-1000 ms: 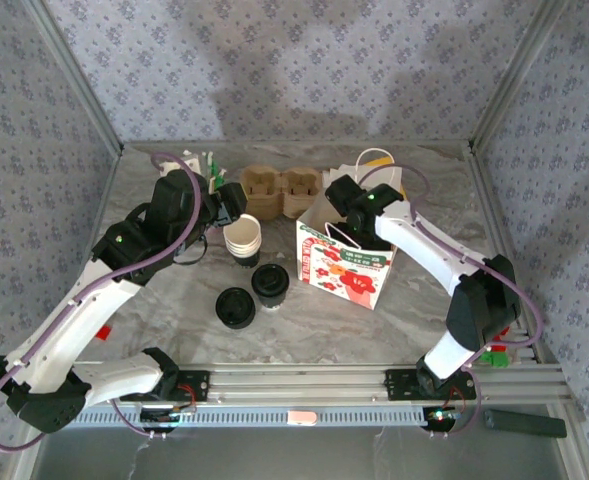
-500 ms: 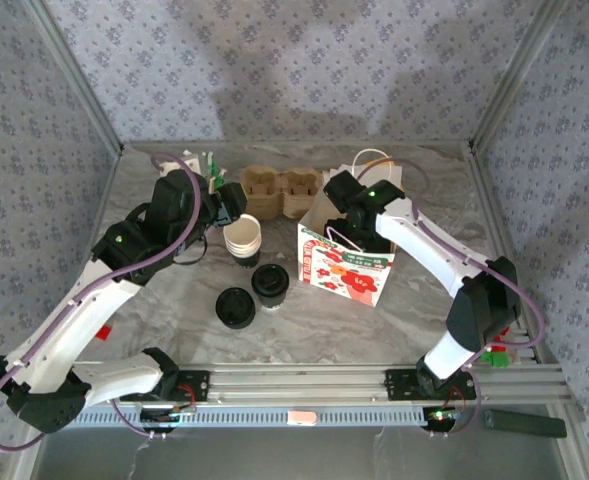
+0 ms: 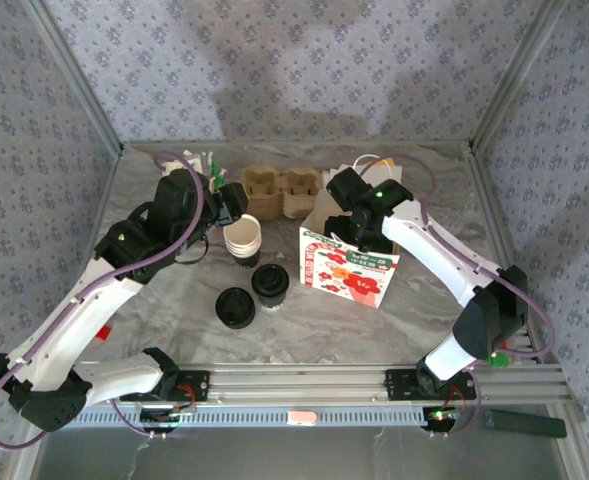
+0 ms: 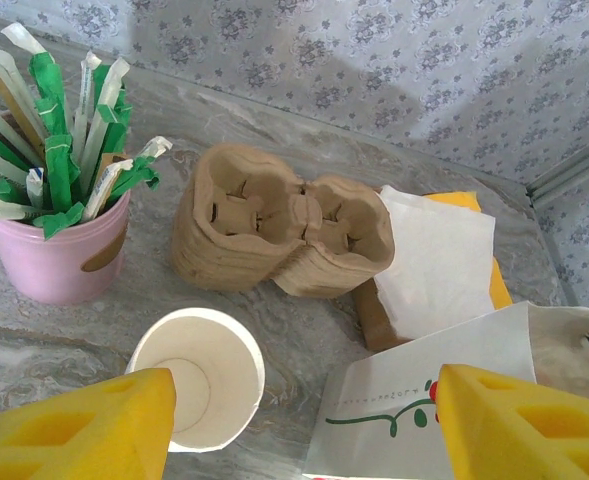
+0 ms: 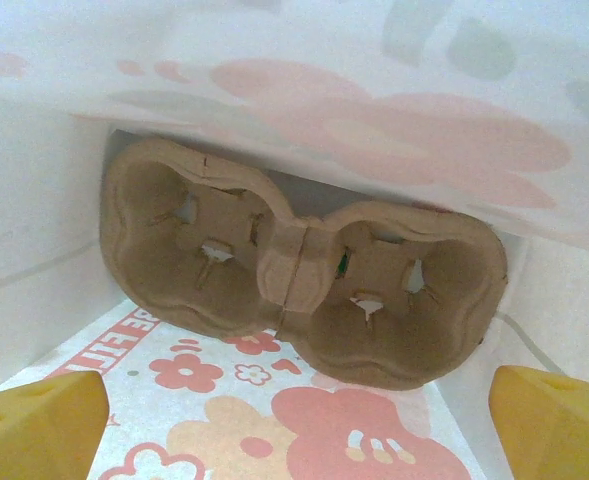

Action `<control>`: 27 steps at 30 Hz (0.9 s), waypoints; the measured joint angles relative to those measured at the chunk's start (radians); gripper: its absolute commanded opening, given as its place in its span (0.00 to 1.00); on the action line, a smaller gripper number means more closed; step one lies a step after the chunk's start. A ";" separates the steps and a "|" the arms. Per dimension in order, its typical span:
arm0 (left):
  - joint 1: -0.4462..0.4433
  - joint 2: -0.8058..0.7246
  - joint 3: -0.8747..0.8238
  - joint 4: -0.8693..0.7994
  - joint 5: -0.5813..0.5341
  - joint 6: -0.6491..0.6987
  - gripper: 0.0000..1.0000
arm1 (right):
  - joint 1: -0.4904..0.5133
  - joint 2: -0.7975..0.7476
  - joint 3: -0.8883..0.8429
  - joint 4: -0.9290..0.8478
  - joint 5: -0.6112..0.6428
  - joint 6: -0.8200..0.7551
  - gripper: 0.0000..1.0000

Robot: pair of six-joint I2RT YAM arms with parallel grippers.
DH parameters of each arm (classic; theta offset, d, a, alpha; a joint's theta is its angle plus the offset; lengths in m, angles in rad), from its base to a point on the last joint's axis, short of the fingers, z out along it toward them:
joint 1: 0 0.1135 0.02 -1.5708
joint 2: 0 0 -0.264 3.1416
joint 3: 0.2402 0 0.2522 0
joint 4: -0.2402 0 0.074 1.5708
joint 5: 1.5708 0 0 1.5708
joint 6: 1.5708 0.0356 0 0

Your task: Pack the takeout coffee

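Note:
The takeout coffee (image 3: 271, 283), a small cup under a round black lid, stands on the marble table in front of the stack of white paper cups (image 3: 242, 240). My left gripper (image 3: 229, 205) hovers open above and behind that stack, and the top cup (image 4: 196, 390) lies below its yellow fingers (image 4: 74, 425). The flowered paper bag (image 3: 349, 268) stands to the right of the coffee. My right gripper (image 5: 299, 400) reaches down into the bag, open, with nothing between its fingers. A brown cup carrier (image 5: 304, 280) lies on the bag's floor.
A loose flat black lid (image 3: 235, 307) lies left of the coffee. A stack of brown carriers (image 4: 279, 230), a pink pot of green stirrers (image 4: 54, 250) and white napkins (image 4: 434, 260) line the back. Metal frame posts and patterned walls close in the table.
The right arm's elbow has swung out to the right and the bag has shifted slightly. The left gripper has stayed still. Both grippers remain open.

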 measured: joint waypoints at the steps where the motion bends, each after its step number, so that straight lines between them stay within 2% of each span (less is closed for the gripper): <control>1: 0.000 0.000 0.000 0.000 0.000 0.000 0.69 | 0.002 -0.002 0.002 -0.001 0.001 -0.003 1.00; 9: 0.000 0.000 0.000 0.000 0.000 0.000 0.70 | 0.021 -0.017 0.007 -0.004 0.009 -0.021 1.00; 15: 0.000 0.000 0.000 0.000 0.000 0.000 0.70 | 0.037 -0.043 0.007 0.019 0.025 -0.048 0.94; 27: 0.000 0.000 0.000 0.000 0.001 0.000 0.70 | 0.040 -0.093 0.007 0.051 0.059 -0.109 0.89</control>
